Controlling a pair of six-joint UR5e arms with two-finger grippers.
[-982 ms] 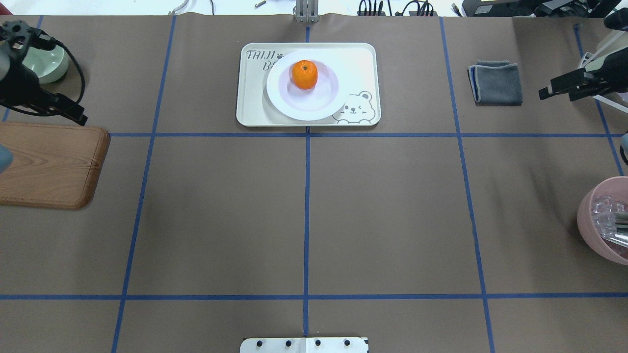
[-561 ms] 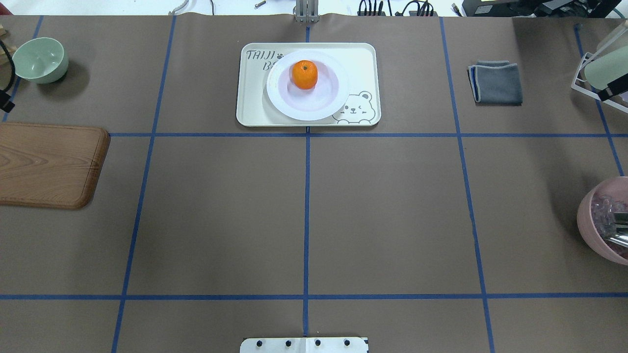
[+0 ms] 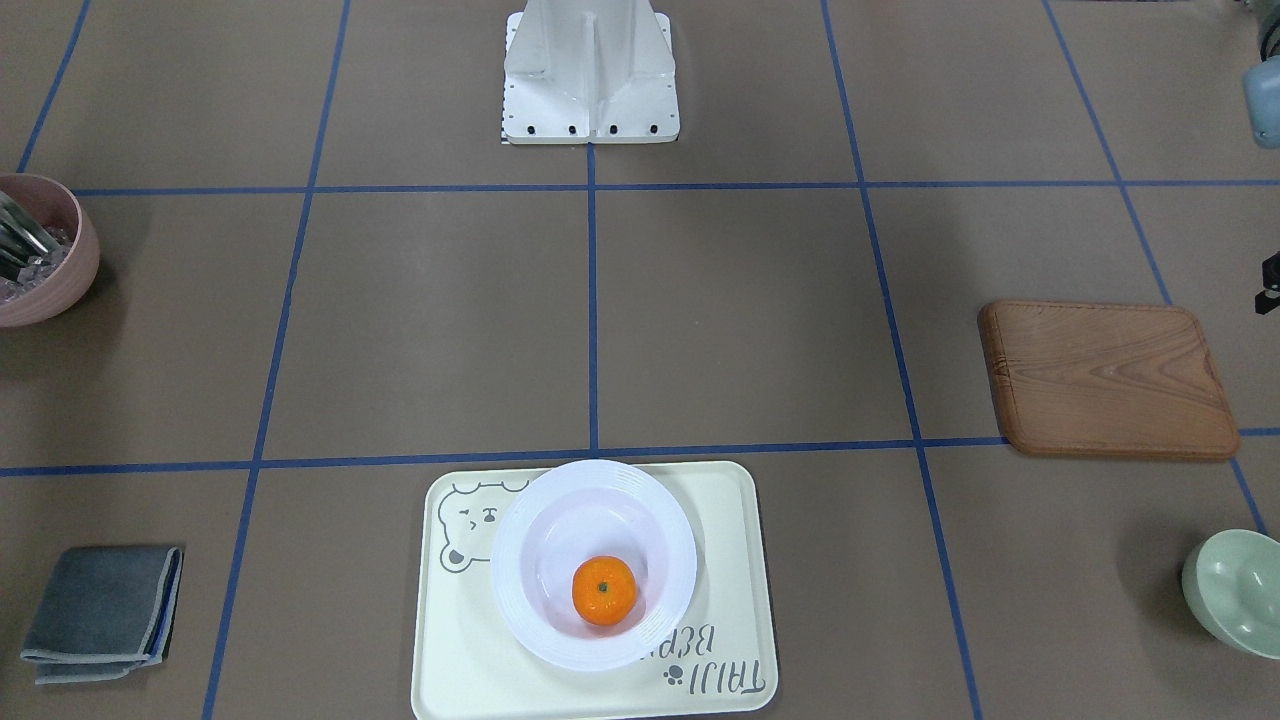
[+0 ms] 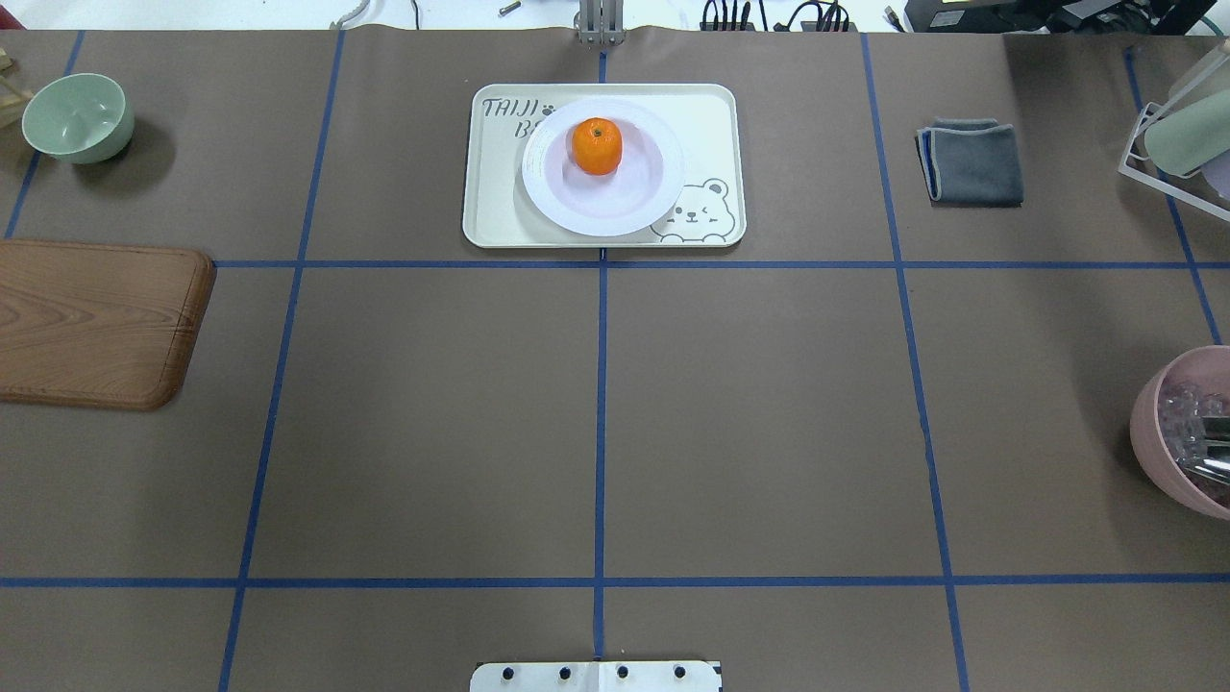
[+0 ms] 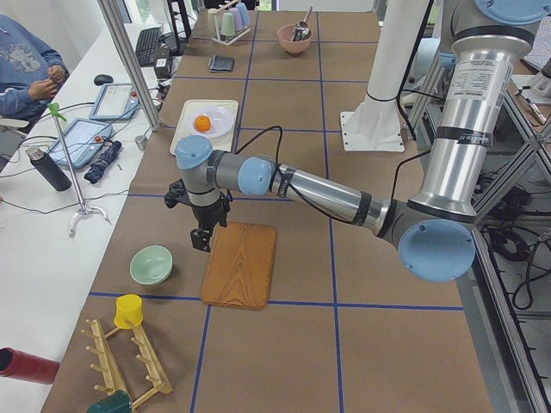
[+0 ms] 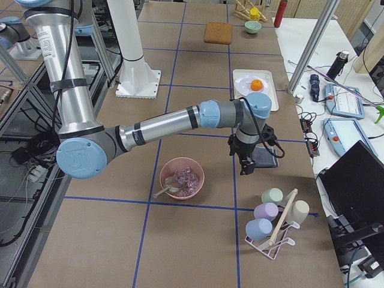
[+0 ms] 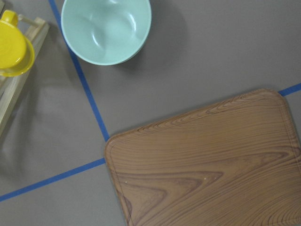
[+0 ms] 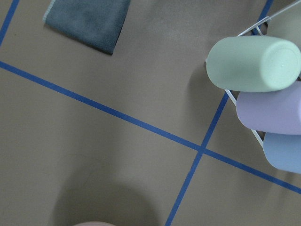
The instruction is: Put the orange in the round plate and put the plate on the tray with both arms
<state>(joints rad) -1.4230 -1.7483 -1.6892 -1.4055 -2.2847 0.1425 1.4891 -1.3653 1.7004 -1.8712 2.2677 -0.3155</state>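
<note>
- Where the brown paper-covered table point(image 4: 769, 404) reaches 12 o'clock in the overhead view, a large pale cream rectangular tray point(image 4: 490, 197) with rounded corners and a grey bear drawing is lying flat.
- A glossy white round deep plate point(image 4: 615, 210) with a ridged rim is resting on the tray, roughly centred. It is covering part of the lettering at the tray's 10 o'clock and touching the bear at 4 o'clock.
- A small round bright-orange mandarin point(image 4: 597, 146) is sitting in the plate's well, toward its 12 o'clock, with the green stem dot facing up.
- The left gripper point(image 5: 201, 239) is hanging fingers-down above the table at 9 o'clock, over the gap between a brown wooden board point(image 4: 91, 322) and a pale green bowl point(image 4: 77, 117). Only the side camera is showing it, and its jaws are standing wide open.
- The right gripper point(image 6: 245, 167) is hanging fingers-down at 3 o'clock, near a folded grey cloth point(image 4: 972, 161), a pink bowl point(image 4: 1168, 442) and a white wire rack of pastel cups point(image 6: 273, 223). Its jaws are wide open too.
</note>
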